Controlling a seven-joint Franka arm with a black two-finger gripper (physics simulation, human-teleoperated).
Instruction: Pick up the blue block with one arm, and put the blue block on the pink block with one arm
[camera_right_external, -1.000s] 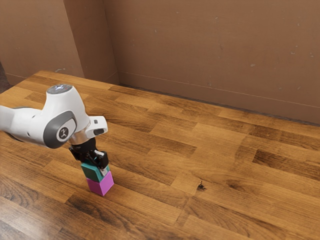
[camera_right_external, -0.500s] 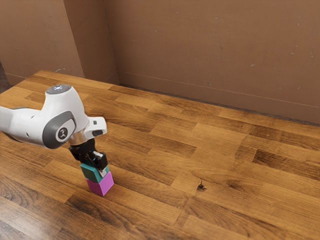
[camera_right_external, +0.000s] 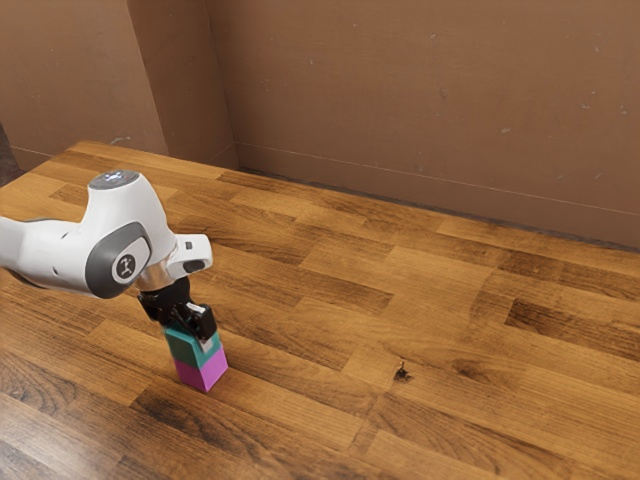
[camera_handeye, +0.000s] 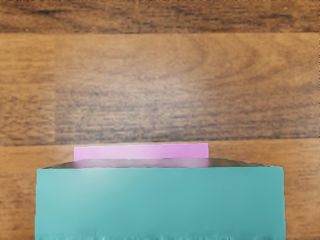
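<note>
In the exterior view, the gripper (camera_right_external: 184, 318) hung at the end of the white arm (camera_right_external: 95, 250), low at about 8 o'clock on the wooden table (camera_right_external: 420, 280). The blue block (camera_right_external: 194, 345), teal in colour, sat directly at 6 o'clock from the jaws. The dark fingers stood against its upper part from two sides, so the jaws looked closed on it. The pink block (camera_right_external: 204, 372) lay at 6 o'clock from the blue one. The two faces appeared to meet with no gap showing, and the edges ran close to parallel. A small dark speck (camera_right_external: 402, 373) lay on the boards at 3 o'clock from the stack, well apart from it.

In the wrist view, the blue block (camera_handeye: 160, 205) sat just under the hand. A thin strip of the pink block (camera_handeye: 141, 151) showed beyond its far edge, under it and a little off-centre. The table (camera_handeye: 160, 75) ran past both.

Both blocks were cubes, so no long axis mattered. The deciding relation was vertical: jaws, blue block and pink block in one line. By my judgement the placing was nearly complete. What remained was to part the fingers evenly and rise straight toward 12 o'clock, since any sideways drag could push the blue block off its slightly offset seat.
</note>
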